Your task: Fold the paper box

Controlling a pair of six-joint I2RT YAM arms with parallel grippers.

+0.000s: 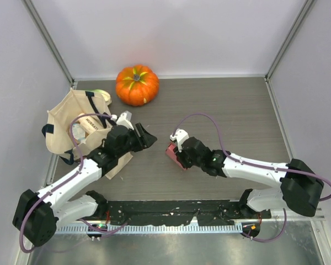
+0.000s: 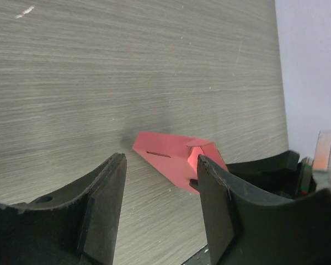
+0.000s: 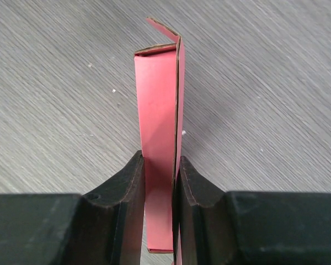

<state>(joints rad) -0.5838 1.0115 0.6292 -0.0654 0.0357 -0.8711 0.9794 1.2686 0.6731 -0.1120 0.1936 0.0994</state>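
The pink-red paper box is held up above the middle of the table, partly folded with panels standing up. My right gripper is shut on it; in the right wrist view the folded card stands edge-on, pinched between the two black fingers. My left gripper is open and empty, a short way to the left of the box. In the left wrist view the box is just beyond the spread fingers, its slot and a raised flap showing.
An orange pumpkin sits at the back. A beige tote bag with items inside lies at the left, under my left arm. Grey walls close the table on three sides.
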